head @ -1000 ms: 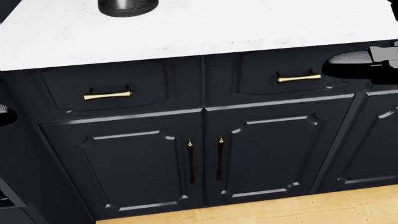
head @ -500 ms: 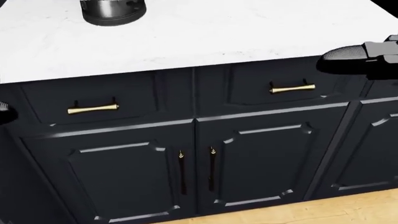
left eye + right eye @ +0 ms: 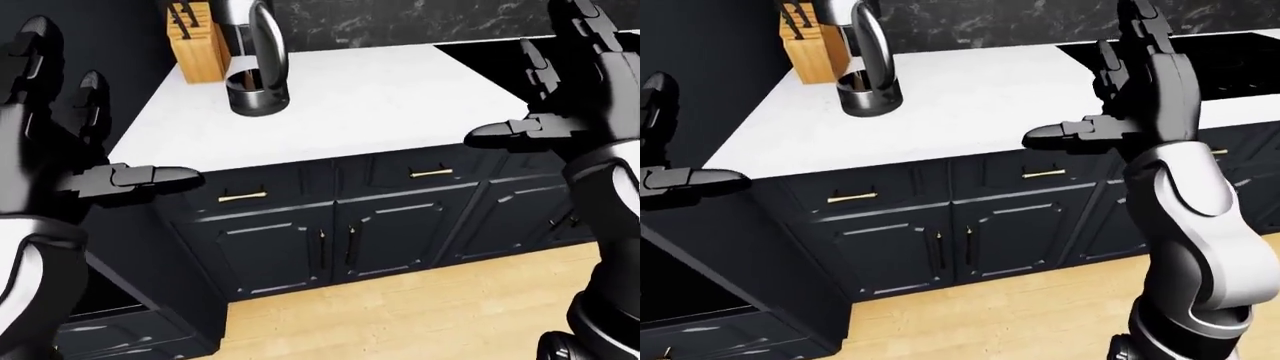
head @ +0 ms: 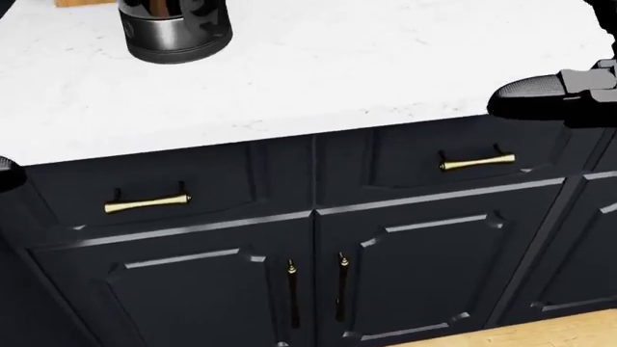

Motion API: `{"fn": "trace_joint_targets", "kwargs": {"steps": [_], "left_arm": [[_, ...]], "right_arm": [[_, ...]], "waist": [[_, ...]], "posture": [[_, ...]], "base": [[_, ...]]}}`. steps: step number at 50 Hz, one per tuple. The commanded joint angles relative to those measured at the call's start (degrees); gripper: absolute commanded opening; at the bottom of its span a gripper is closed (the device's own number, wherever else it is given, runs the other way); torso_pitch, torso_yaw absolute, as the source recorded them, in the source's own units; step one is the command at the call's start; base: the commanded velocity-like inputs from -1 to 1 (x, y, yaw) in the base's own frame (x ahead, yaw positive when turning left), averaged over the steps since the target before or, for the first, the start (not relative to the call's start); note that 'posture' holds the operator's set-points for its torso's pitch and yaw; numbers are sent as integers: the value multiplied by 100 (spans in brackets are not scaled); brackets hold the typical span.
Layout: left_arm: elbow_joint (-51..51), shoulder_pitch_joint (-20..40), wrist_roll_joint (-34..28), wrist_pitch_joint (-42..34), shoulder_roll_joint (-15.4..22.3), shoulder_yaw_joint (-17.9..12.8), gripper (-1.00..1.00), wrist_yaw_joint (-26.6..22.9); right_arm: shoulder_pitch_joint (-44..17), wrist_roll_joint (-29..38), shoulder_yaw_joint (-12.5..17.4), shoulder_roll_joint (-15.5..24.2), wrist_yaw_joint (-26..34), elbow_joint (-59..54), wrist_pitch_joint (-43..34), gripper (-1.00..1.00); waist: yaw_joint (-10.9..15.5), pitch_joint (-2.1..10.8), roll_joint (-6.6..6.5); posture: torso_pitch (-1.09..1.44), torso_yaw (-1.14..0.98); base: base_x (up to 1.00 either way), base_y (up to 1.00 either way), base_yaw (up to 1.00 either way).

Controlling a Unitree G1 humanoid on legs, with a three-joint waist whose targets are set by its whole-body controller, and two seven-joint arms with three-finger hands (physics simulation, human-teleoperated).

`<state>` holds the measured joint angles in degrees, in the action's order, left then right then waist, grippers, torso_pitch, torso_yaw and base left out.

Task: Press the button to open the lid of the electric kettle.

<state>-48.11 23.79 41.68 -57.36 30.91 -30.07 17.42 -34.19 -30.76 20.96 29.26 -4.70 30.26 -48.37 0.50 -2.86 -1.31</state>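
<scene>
On the white counter [image 3: 400, 97], the kettle [image 3: 257, 75] stands untouched.

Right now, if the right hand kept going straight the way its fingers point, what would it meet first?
The right hand is open, its long fingers pointing up and toward the dark marbled wall; nothing shows in between. The kettle stands well off to its left. Depth is uncertain.

A kitchen: a white stone surface [image 3: 370, 97] tops dark cabinets [image 3: 340, 225] with brass pulls [image 4: 477, 162], bearing a knife block [image 3: 198, 41] and kettle [image 3: 257, 71], beside a black cooktop [image 3: 1230, 64] and wood floor [image 3: 400, 315].
</scene>
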Motion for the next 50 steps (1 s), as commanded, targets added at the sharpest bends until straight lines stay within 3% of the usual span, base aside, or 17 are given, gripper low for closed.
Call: {"fn": "trace_joint_targets", "kwargs": {"steps": [1, 5, 10, 16, 19, 20, 21, 27, 31, 32, 34, 40, 42, 44, 45, 47, 50], "left_arm": [[-89, 113, 7, 165, 70, -44, 100, -16], [-75, 92, -21, 195, 62, -32, 100, -29], [-82, 120, 13, 167, 73, -42, 100, -4], [-78, 144, 47, 154, 97, -51, 100, 18], [-78, 177, 85, 130, 112, -57, 100, 49], [-77, 192, 109, 119, 126, -68, 100, 62], [-70, 193, 120, 122, 135, -72, 100, 71], [-66, 161, 147, 160, 149, -59, 100, 98], [-70, 155, 156, 163, 150, -56, 100, 104], [-69, 152, 160, 164, 154, -60, 100, 106], [-76, 143, 163, 169, 154, -61, 100, 110], [-81, 146, 195, 157, 165, -82, 100, 124], [-80, 152, 209, 158, 173, -82, 100, 135], [-76, 135, 203, 178, 168, -71, 100, 135], [-78, 130, 199, 183, 167, -64, 100, 133], [-82, 131, 203, 179, 166, -64, 100, 139], [-79, 135, 210, 176, 172, -70, 100, 142]], "right_arm": [[-147, 24, 108, 90, -31, 119, 180, 100], [-148, 29, 100, 91, -32, 110, 186, 100], [-153, 31, 97, 94, -33, 107, 187, 100], [-176, 27, 106, 106, -33, 78, 182, 100], [-192, 16, 107, 114, -41, 75, 174, 100], [-207, 3, 114, 124, -49, 84, 156, 100], [-220, -7, 115, 131, -60, 91, 143, 100], [-233, -49, 110, 146, -86, 97, 123, 100], [-227, -65, 107, 146, -95, 103, 112, 100], [-241, -71, 114, 147, -109, 93, 110, 100], [-236, -87, 119, 147, -116, 94, 104, 100], [-235, -123, 128, 155, -140, 124, 80, 100], [-236, -152, 128, 149, -165, 136, 60, 100], [-248, -171, 132, 153, -193, 124, 50, 100], [-243, -170, 129, 156, -198, 118, 57, 100], [-245, -188, 136, 161, -208, 120, 48, 100], [-246, -216, 139, 168, -229, 124, 41, 100]], "waist": [[-11, 73, -9], [45, 112, 410], [-52, 100, 362], [-105, 21, 22], [-135, 189, -486], [-78, 100, -228], [-101, 72, -336], [-4, 44, 12], [36, 118, 501], [-33, 93, 318], [-35, 103, 415], [-94, 44, 167], [-129, 39, -26], [-153, 156, -370], [-168, 229, -365], [-100, 53, -325], [-48, 97, -145]], "posture": [[0, 0], [0, 0], [0, 0], [0, 0], [0, 0], [0, 0], [0, 0], [0, 0], [0, 0], [0, 0], [0, 0], [0, 0], [0, 0], [0, 0], [0, 0], [0, 0], [0, 0]], "base": [[22, 8, 0], [22, 9, 0], [21, 9, 0], [21, 9, 0], [22, 10, 0], [21, 10, 0], [21, 11, 0], [21, 15, 0], [21, 17, 0], [22, 18, 0], [21, 17, 0], [21, 17, 0], [21, 17, 0], [22, 20, 0], [21, 20, 0], [22, 20, 0], [22, 20, 0]]}}
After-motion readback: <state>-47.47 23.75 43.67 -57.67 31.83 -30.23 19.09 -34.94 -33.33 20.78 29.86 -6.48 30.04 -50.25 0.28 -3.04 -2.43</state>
